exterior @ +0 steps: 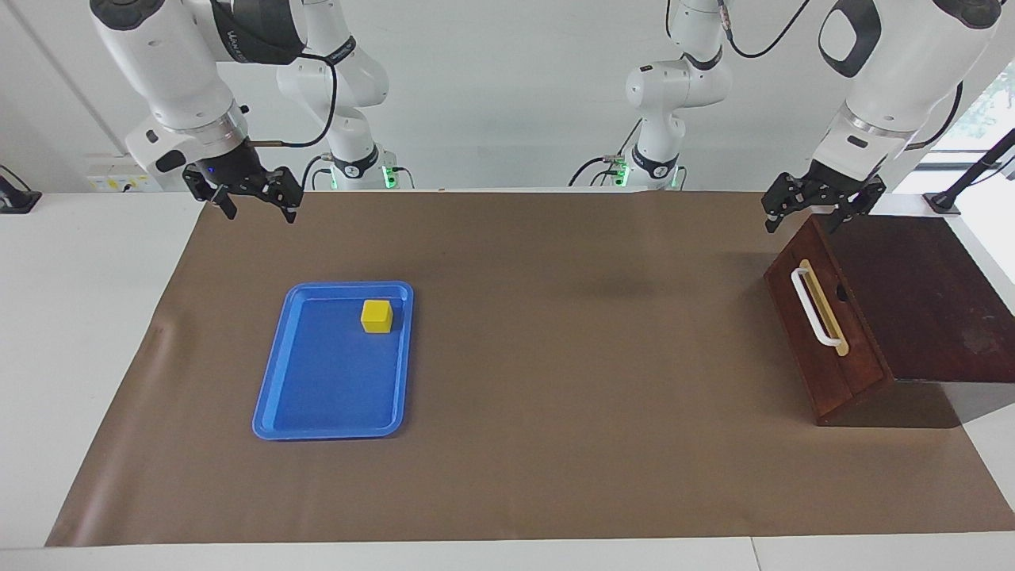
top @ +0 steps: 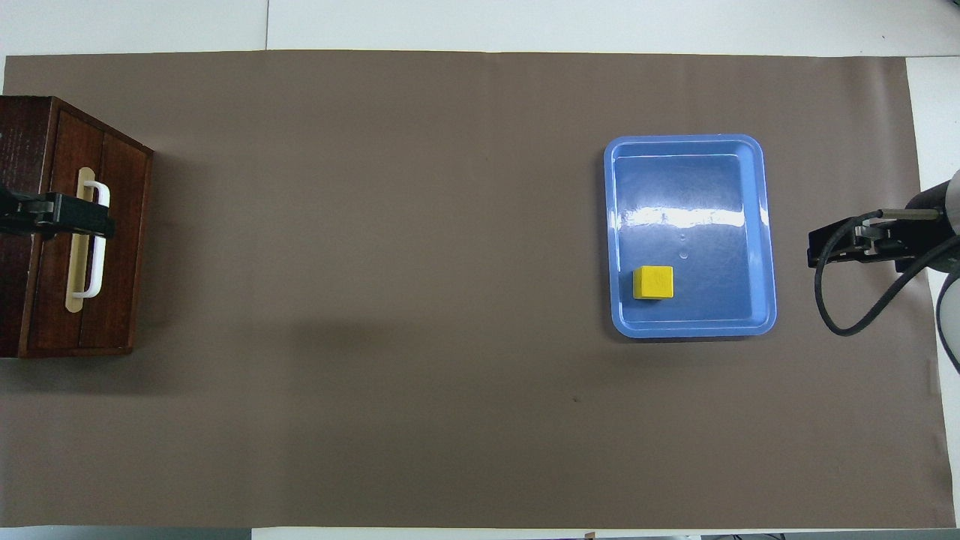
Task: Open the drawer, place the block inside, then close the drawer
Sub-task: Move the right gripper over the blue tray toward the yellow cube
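The dark reddish-brown wooden drawer (exterior: 825, 329) sits pushed fully into its dark wood box (exterior: 928, 301) at the left arm's end of the table. Its front faces along the table toward the right arm's end, and a white bar handle (exterior: 814, 308) runs along a pale yellow strip (exterior: 829, 313) on that front. The box stands partly on the brown paper mat (exterior: 555, 357) that covers most of the white table (exterior: 79, 317).

The small bright yellow cube block (exterior: 377, 316) lies well apart from the drawer, toward the right arm's end of the table. It rests inside a flat blue plastic tray (exterior: 317, 396), in the tray's part nearer to the robots and close to the long rim that faces the drawer. The block stands flat on the tray floor, and nothing touches it.

The left gripper (exterior: 821, 208) hangs in the air high above the box, around the middle of its handle side, with its fingers spread apart and nothing between them. In the overhead view it (top: 86, 217) covers part of the handle, but the facing view shows it raised clear of the drawer front.

The right gripper (exterior: 258, 205) hangs over the mat near the middle of the right arm's end, just beyond the tray. Its fingers are likewise spread, holding nothing.
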Action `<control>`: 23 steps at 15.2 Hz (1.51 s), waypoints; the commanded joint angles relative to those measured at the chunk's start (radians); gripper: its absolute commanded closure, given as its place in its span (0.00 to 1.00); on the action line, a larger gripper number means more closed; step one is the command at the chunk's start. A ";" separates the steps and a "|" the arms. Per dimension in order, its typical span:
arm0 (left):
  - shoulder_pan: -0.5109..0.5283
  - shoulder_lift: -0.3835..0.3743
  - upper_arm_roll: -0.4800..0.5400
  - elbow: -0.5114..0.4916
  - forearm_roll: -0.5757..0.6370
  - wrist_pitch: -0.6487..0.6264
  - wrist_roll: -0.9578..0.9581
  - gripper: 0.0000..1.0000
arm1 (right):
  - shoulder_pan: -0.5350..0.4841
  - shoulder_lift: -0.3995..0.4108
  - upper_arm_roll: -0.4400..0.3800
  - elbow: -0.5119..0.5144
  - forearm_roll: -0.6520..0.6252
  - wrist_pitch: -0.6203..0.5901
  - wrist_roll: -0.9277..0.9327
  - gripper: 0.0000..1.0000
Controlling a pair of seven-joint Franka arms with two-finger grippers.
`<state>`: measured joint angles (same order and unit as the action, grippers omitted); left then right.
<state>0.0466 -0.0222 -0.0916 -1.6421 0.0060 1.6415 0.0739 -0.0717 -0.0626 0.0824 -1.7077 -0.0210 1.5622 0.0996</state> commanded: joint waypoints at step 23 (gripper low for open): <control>0.004 -0.022 0.000 -0.021 -0.001 0.000 -0.005 0.00 | -0.103 0.225 -0.004 0.015 0.366 0.113 1.255 0.02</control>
<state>0.0466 -0.0222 -0.0916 -1.6423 0.0060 1.6415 0.0739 -0.1331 0.1564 0.0693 -1.6602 0.2661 1.6566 1.2922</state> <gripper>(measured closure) 0.000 0.013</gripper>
